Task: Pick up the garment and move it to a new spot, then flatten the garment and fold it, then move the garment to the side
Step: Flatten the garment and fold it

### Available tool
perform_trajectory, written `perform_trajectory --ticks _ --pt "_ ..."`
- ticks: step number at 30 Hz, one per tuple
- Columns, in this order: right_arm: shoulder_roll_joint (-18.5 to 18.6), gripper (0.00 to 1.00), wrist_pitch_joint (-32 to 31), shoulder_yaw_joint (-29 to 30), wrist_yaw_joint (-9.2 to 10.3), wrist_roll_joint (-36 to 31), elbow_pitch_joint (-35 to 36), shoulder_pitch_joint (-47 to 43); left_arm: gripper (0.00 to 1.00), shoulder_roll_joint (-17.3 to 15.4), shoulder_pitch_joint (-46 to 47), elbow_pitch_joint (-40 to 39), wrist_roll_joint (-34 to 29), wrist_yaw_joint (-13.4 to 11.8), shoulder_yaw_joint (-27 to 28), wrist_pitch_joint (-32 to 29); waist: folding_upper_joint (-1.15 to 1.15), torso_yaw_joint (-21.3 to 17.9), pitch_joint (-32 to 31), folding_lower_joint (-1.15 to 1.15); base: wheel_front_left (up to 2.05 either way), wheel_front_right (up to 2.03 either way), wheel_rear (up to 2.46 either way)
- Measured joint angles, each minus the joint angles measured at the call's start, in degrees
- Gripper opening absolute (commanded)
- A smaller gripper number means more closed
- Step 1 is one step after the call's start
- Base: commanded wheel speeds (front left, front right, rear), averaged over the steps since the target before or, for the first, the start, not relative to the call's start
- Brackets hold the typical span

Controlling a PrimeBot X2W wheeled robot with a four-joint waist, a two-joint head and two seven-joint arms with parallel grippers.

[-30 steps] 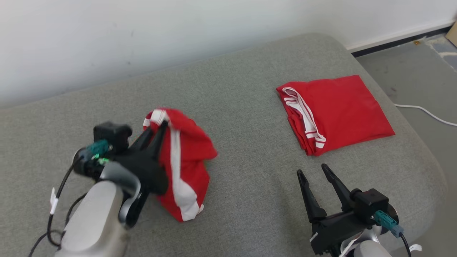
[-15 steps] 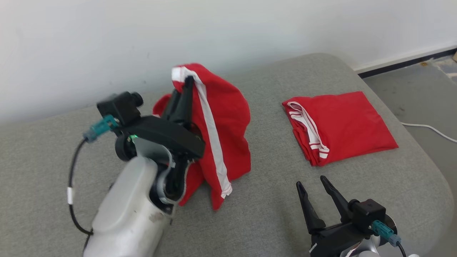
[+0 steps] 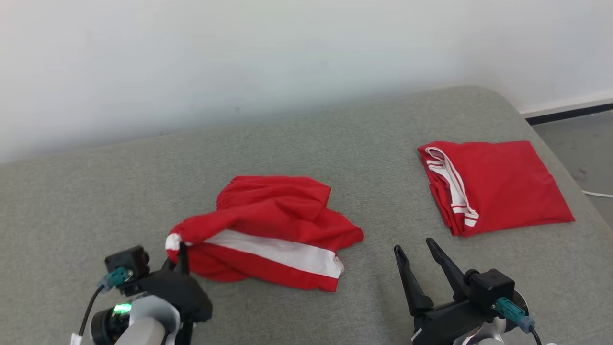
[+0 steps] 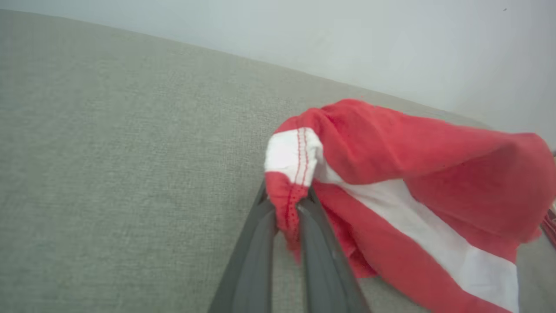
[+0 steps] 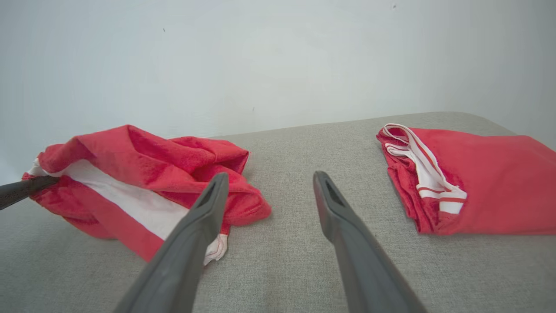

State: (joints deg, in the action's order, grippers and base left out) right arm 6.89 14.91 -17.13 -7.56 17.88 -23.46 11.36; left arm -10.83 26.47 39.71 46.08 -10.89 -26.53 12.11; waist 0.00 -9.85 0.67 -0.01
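The garment point(image 3: 268, 235) is red with a broad white stripe and lies crumpled in the middle of the grey cushion point(image 3: 335, 143). My left gripper point(image 3: 179, 249) is shut on its white-edged left corner, which is lifted a little; in the left wrist view that garment point(image 4: 412, 174) corner sits pinched at my gripper point(image 4: 291, 204). Low at the right, my right gripper point(image 3: 415, 249) stands open above bare fabric, right of the garment. In the right wrist view the garment point(image 5: 143, 182) lies left of the open gripper point(image 5: 269, 182).
A second red garment point(image 3: 498, 184), folded with white trim, lies at the cushion's right end and also appears as the folded garment point(image 5: 469, 174) in the right wrist view. A pale wall point(image 3: 287, 62) runs behind. Floor point(image 3: 584, 143) and a white cable point(image 3: 598, 194) lie past the right edge.
My left gripper has come down and back toward me with the garment, which hung bunched in the air and now lies spread on the cushion. The head camera shifted. The right gripper has moved a little to the left.
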Motion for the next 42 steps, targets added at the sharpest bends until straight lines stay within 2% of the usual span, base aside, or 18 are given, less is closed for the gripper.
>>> perform_trajectory --ticks 5,7,9,14,18,24,30,35,42 --pt "-0.36 1.0 0.0 0.01 0.0 -0.12 -0.16 0.0 0.0 -1.02 -1.88 2.58 0.32 0.0 -0.18 -0.74 0.0 1.22 -0.12 0.0 0.0 0.0 0.0" --pt "-0.47 1.0 0.01 -0.02 0.0 -0.24 -0.21 0.0 0.0 -1.13 -2.37 2.85 0.31 0.96 -0.7 -0.98 0.0 1.29 -0.21 0.0 0.0 0.0 0.0" --pt "-0.38 1.0 0.01 -0.05 0.0 -0.21 -0.3 0.0 1.0 -1.32 -2.42 2.45 -0.14 1.91 -1.22 -0.2 0.0 1.35 -0.29 0.0 0.0 0.0 0.0" --pt "-0.13 1.0 0.02 0.16 0.0 -0.09 -0.4 -0.03 1.0 -1.78 -3.44 0.86 -1.18 3.35 -1.82 1.29 0.0 1.63 -0.61 0.0 0.0 0.0 0.0" --pt "0.13 1.0 0.05 0.93 0.0 -0.08 -0.32 -0.63 1.0 -2.61 -6.82 -4.12 -2.87 3.86 -0.33 2.64 0.0 2.24 -1.14 0.0 0.0 0.0 0.0" --pt "0.14 1.0 0.03 1.55 0.0 -0.27 0.07 -1.19 1.0 -3.59 -14.18 -17.63 -8.78 3.37 7.75 2.87 0.0 3.62 -1.59 0.01 0.0 0.0 0.0" --pt "0.31 1.0 -0.78 1.89 0.0 -0.34 0.22 -1.71 1.0 -1.02 -22.15 -29.2 -17.47 3.85 16.51 2.94 0.0 5.05 -1.65 0.01 0.0 0.0 0.0" --pt "0.34 1.0 -1.29 1.78 0.0 -0.35 0.2 -1.75 1.0 1.85 -26.92 -35.59 -24.51 4.83 22.04 2.96 0.0 5.97 -1.44 0.01 0.0 0.0 0.0" --pt "0.3 1.0 -1.59 2.13 0.0 -0.43 -0.64 -1.99 1.0 4.46 -30.86 -37.85 -30.29 6.92 25.16 2.94 0.0 6.97 -1.37 0.01 0.0 0.0 0.0"
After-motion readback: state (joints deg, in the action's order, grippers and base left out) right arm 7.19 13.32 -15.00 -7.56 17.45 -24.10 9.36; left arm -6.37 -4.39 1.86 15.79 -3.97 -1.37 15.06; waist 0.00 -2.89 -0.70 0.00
